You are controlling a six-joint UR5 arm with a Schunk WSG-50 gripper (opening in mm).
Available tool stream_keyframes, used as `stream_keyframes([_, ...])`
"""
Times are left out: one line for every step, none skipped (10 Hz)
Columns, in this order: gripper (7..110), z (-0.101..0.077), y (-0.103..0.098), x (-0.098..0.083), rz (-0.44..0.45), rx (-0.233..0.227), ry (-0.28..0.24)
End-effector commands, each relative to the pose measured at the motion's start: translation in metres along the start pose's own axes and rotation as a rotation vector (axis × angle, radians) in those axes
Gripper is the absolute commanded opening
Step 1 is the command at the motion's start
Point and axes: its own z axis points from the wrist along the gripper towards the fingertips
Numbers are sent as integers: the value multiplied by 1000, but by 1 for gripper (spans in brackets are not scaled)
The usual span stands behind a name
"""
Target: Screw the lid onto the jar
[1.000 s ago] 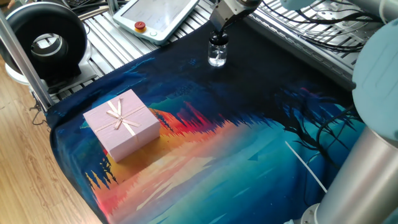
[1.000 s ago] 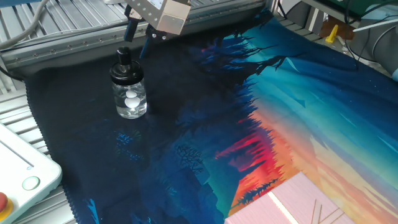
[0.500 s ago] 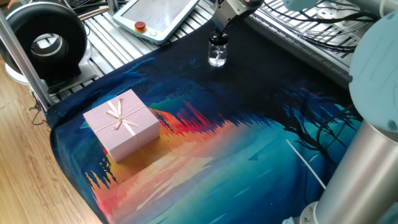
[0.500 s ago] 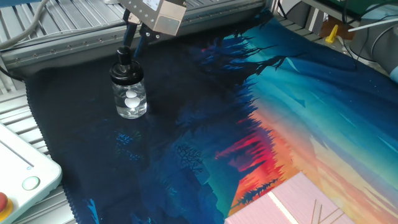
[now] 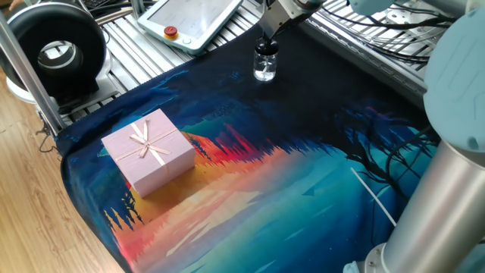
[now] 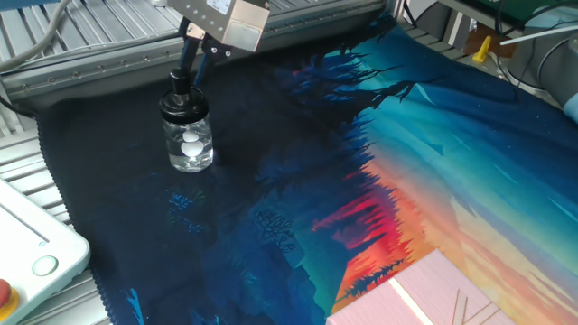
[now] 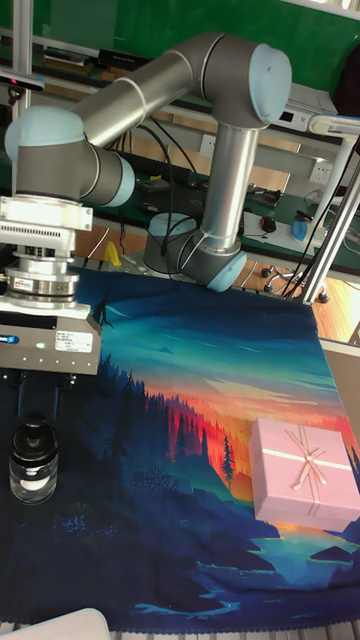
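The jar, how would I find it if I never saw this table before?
Look at the colourful forest cloth and go to its dark corner, far from the pink gift box. Right under the robot's claw stands the jar: tiny clear glass with a black lid, the only see-through thing there.

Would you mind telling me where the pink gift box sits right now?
In one fixed view the pink gift box sits at the left of the printed cloth, well apart from the jar at the cloth's far dark end.
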Motion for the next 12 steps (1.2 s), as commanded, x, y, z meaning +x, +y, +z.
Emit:
stream_keyframes([44,4,-6,-5,5,2,-14])
stream_keyframes([44,8,-10,-6,9,13,-19])
stream_keyframes([44,9,-9,-8,22,8,-22])
stream_keyframes([44,8,-2,-13,34,-22,-34])
stream_keyframes([44,7,5,-18,35,-49,-49])
stream_keyframes([44,7,7,-21,34,-57,-59])
stream_keyframes([44,6,9,-21,27,-64,-60])
stream_keyframes([44,7,6,-20,28,-55,-57])
stream_keyframes([44,8,4,-19,26,-52,-56])
stream_keyframes([22,9,3,-20,18,-56,-56])
stream_keyframes([22,9,3,-19,19,-55,-54])
stream_keyframes([22,10,2,-19,24,-54,-53])
